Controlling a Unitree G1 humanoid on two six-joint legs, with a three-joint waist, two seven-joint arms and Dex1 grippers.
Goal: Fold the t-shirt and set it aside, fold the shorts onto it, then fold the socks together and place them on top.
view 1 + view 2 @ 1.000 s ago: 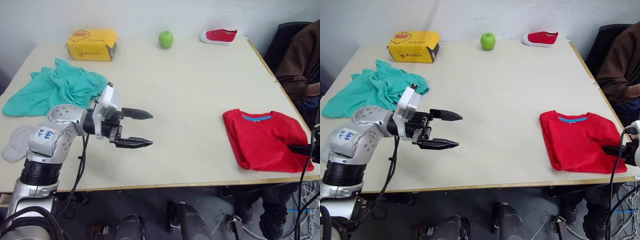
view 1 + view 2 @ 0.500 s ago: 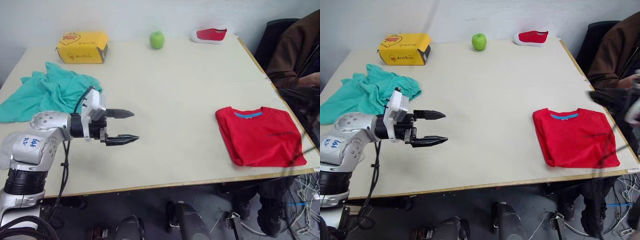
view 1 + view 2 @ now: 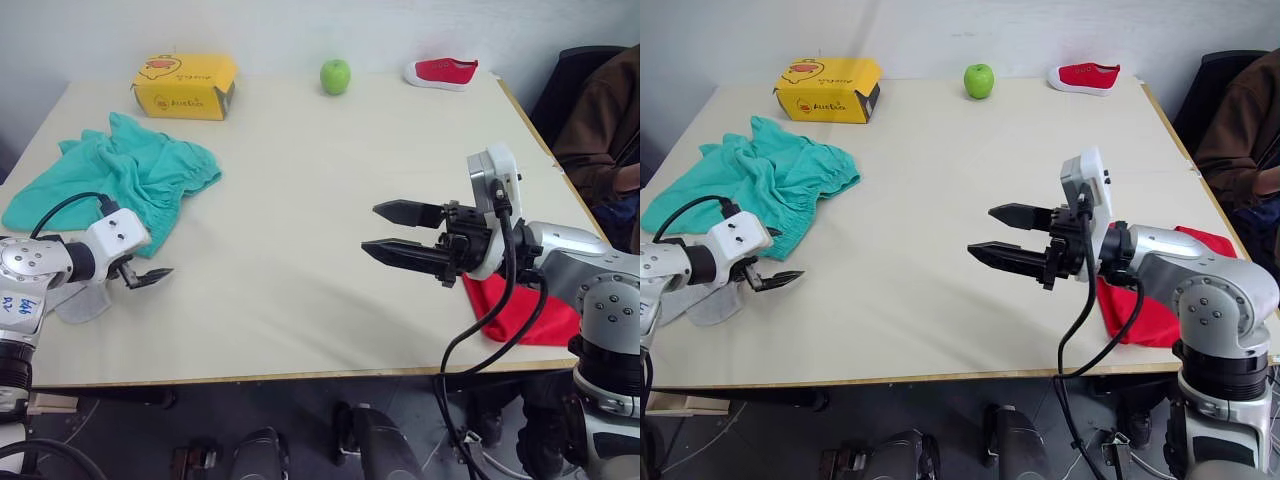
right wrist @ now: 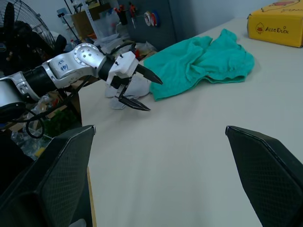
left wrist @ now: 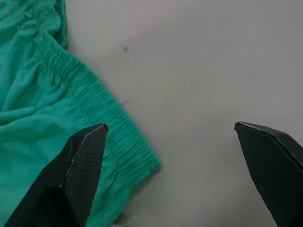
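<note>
At the table's (image 3: 300,190) 9 o'clock edge, the left gripper (image 3: 775,280) hangs just above the surface with its black fingers parted, beside the grey socks (image 3: 75,300) and the near hem of the crumpled teal shorts (image 3: 120,180), touching neither. At 11 o'clock sits a yellow box (image 3: 185,85) bearing a cartoon duck and writing that appears to read "Allo Duck". A green apple (image 3: 335,76) stands at 12 o'clock and a small red shoe (image 3: 441,72) at 1 o'clock. Right of centre, the right gripper (image 3: 390,232) reaches leftward above the bare tabletop, fingers spread and empty. Behind it at 4 o'clock lies the folded red t-shirt (image 3: 520,310), partly hidden by the arm. A person in a brown sleeve (image 3: 600,125) sits at the table's 3 o'clock side.
</note>
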